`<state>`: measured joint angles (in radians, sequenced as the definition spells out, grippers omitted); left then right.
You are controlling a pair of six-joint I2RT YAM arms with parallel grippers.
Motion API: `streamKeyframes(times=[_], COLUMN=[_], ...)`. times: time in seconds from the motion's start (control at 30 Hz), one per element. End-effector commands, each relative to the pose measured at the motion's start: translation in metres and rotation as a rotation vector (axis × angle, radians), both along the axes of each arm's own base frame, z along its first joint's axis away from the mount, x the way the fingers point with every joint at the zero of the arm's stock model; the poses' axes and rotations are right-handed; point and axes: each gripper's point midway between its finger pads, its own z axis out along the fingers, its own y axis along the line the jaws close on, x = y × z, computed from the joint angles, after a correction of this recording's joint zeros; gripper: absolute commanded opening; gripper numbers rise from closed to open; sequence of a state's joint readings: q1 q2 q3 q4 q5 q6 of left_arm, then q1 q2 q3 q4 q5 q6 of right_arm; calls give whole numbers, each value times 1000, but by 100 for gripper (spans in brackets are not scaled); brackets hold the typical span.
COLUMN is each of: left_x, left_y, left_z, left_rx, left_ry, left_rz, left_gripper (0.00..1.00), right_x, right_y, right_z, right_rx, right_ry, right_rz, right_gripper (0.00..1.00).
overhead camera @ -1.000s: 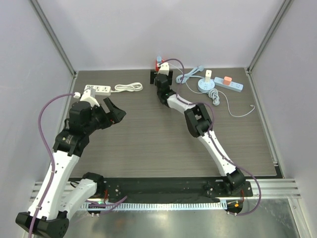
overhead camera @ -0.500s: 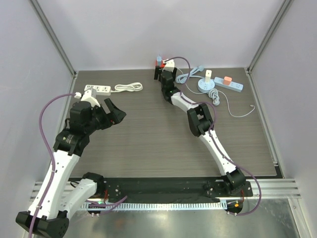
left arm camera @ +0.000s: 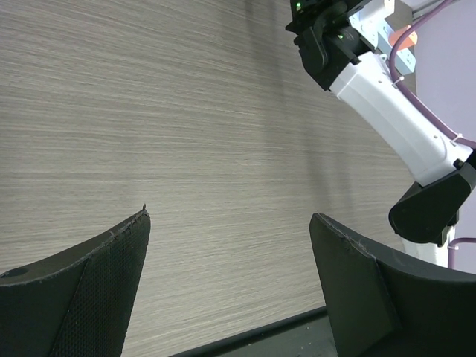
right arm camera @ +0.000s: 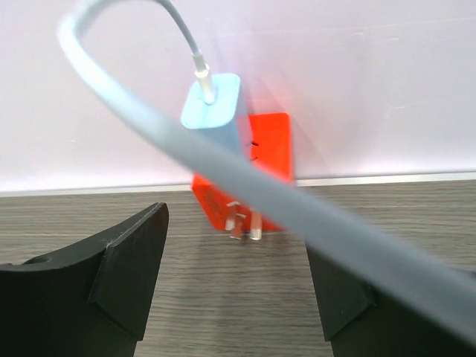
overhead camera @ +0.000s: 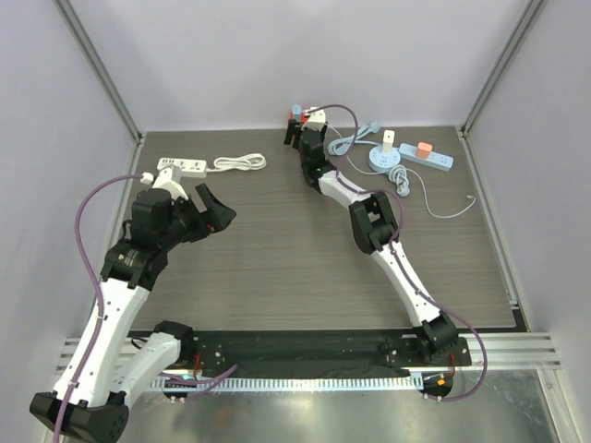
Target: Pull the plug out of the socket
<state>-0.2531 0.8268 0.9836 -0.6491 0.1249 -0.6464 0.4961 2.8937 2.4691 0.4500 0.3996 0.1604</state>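
A light-blue plug (right arm camera: 216, 111) stands in the top of a red socket block (right arm camera: 269, 145) against the back wall, the block's metal prongs (right arm camera: 245, 223) facing me. The plug's light-blue cable (right arm camera: 312, 216) loops across the right wrist view, in front of the block. My right gripper (right arm camera: 234, 253) is open just short of the block, nothing between its fingers. From above, the right gripper (overhead camera: 299, 129) is at the back wall beside the socket (overhead camera: 287, 117) and plug (overhead camera: 296, 109). My left gripper (overhead camera: 214, 208) is open and empty, far to the left above the table.
A white power strip (overhead camera: 182, 165) with a coiled cord (overhead camera: 240, 162) lies at the back left. A round blue hub (overhead camera: 383, 158) with a white plug, a blue power strip (overhead camera: 434, 159) with an orange plug (overhead camera: 424, 149), and loose cables (overhead camera: 443, 210) lie at the back right.
My right gripper has moved farther back, closing in on the red socket and blue plug. The left arm has not moved.
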Motion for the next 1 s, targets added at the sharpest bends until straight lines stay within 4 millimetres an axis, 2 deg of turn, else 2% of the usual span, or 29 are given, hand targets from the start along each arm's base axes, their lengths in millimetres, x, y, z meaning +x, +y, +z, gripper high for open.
streamKeyframes(times=[0.0, 0.2, 0.23, 0.27, 0.33, 0.37, 0.4, 0.5, 0.6, 0.63, 0.67, 0.7, 0.73, 0.77, 0.8, 0.87, 0.9, 0.93, 0.97], left_x=[-1, -4, -5, -7, -10, -12, -13, -17, -18, -18, -18, -18, -18, -18, -18, -18, -18, -18, -19], left_y=[-3, -8, -8, -8, -8, -7, -7, -5, -5, -6, -7, -7, -8, -8, -9, -10, -10, -10, -10], left_z=[3, 6, 7, 7, 11, 11, 12, 16, 18, 19, 20, 20, 20, 20, 20, 19, 21, 21, 19], left_rx=[-13, -35, -37, -40, -45, -46, -48, -55, -61, -63, -64, -65, -66, -67, -72, -72, -74, -75, -73], left_ry=[-13, -9, -9, -7, -18, -16, -16, -29, -38, -38, -39, -39, -39, -37, -35, -32, -34, -36, -28], left_rz=[-20, -40, -39, -43, -45, -41, -43, -36, -37, -37, -42, -45, -48, -49, -55, -58, -57, -59, -58], left_gripper=[88, 89, 89, 89, 89, 89, 89, 89, 89, 89, 89, 89, 89, 90, 90, 91, 91, 91, 92], right_x=[-11, -37, -47, -53, -66, -71, -80, -101, -107, -116, -118, -111, -116, -116, -112, -118, -117, -117, -124], right_y=[14, 40, 49, 52, 63, 68, 78, 92, 89, 98, 98, 89, 93, 91, 86, 92, 92, 94, 98], right_z=[116, 104, 90, 102, 90, 100, 94, 102, 107, 111, 113, 119, 119, 122, 138, 139, 152, 143, 143], right_rx=[177, 237, 224, 233, 257, 280, 281, 339, 440, 488, 525, 567, 603, 711, 764, 834, 864, 895, 924], right_ry=[-142, 0, 38, 36, 111, 125, 184, 279, 346, 389, 410, 407, 440, 484, 454, 511, 507, 539, 575], right_rz=[48, 104, 121, 139, 168, 199, 260, 344, 396, 480, 506, 521, 592, 606, 661, 758, 789, 808, 873], right_gripper=[78, 82, 83, 83, 84, 84, 84, 84, 85, 85, 87, 89, 90, 92, 96, 100, 100, 100, 100])
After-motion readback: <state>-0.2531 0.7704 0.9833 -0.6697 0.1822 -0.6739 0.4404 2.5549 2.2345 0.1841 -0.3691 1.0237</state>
